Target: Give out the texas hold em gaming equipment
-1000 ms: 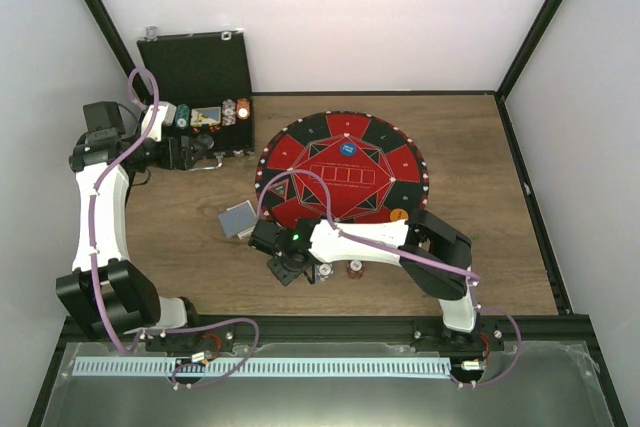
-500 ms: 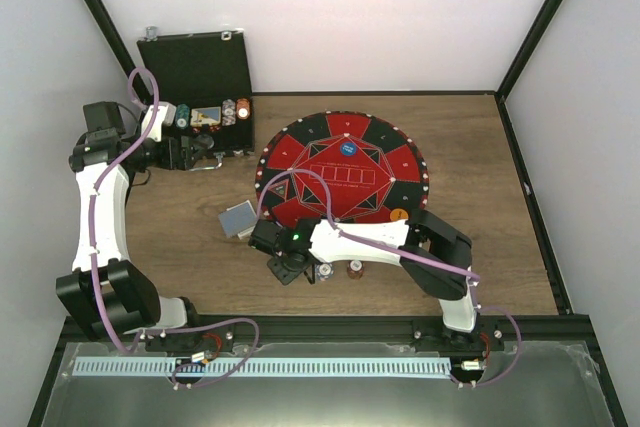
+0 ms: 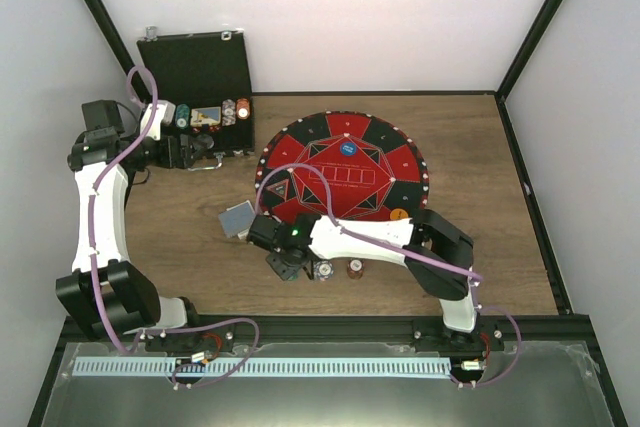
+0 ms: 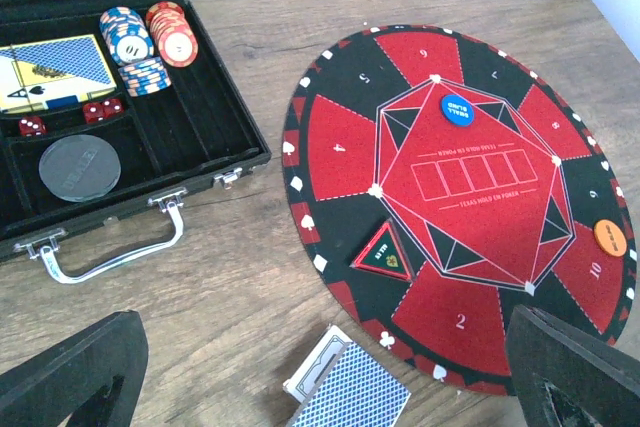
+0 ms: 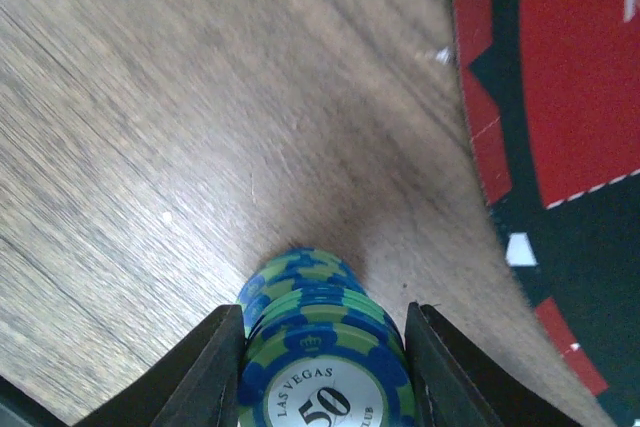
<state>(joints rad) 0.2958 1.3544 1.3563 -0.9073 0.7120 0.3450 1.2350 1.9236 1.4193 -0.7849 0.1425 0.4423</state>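
Right gripper (image 5: pixel 322 372), half-closed, apparently pinches the upright green chip stack (image 5: pixel 305 292) between its fingers, just beside the mat (image 5: pixel 580 67).

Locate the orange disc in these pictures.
In the top view, the orange disc lies at the near-right edge of the round mat, on the robot's right side.
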